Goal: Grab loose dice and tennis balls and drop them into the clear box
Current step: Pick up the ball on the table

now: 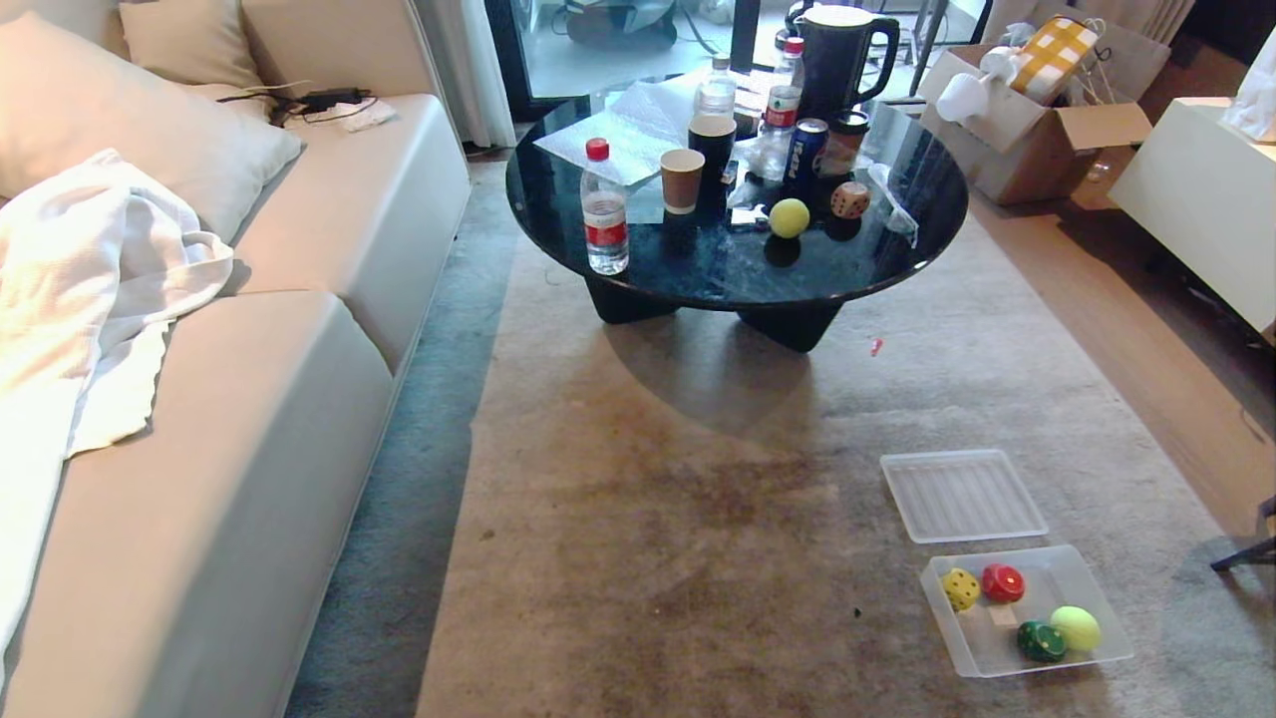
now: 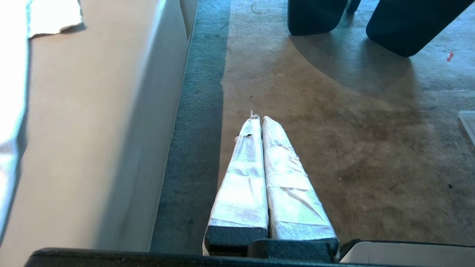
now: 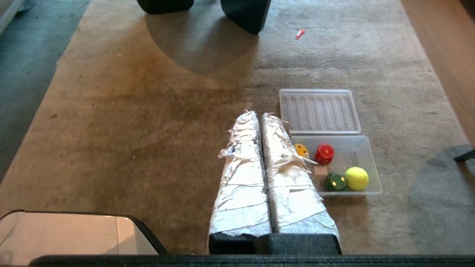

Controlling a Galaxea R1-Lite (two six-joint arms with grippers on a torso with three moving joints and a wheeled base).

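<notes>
- The clear box point(image 1: 1092, 588) sat on the carpet point(image 1: 698, 558) at the robot's right, already holding the yellow die point(image 1: 961, 588), the red die point(image 1: 1003, 583), the green die point(image 1: 1041, 641) and one tennis ball point(image 1: 1076, 628).
- The loose pieces, a second tennis ball point(image 1: 789, 217) and the beige die point(image 1: 849, 199), lay near each other on the round black tabletop point(image 1: 698, 269), well apart from the box.
- That ball could roll off the glossy top at a nudge; the cans point(image 1: 805, 150), paper cup point(image 1: 682, 179) and water bottle point(image 1: 605, 214) crowded close enough to be toppled by a reach.
- The ribbed lid point(image 1: 962, 494) lay just beside the box; a careless drop might have landed on it instead.
- The right gripper point(image 3: 261, 115) and left gripper point(image 2: 259, 118) both hung over the carpet with jaws pressed together, empty; they would have to part before any grasp.
</notes>
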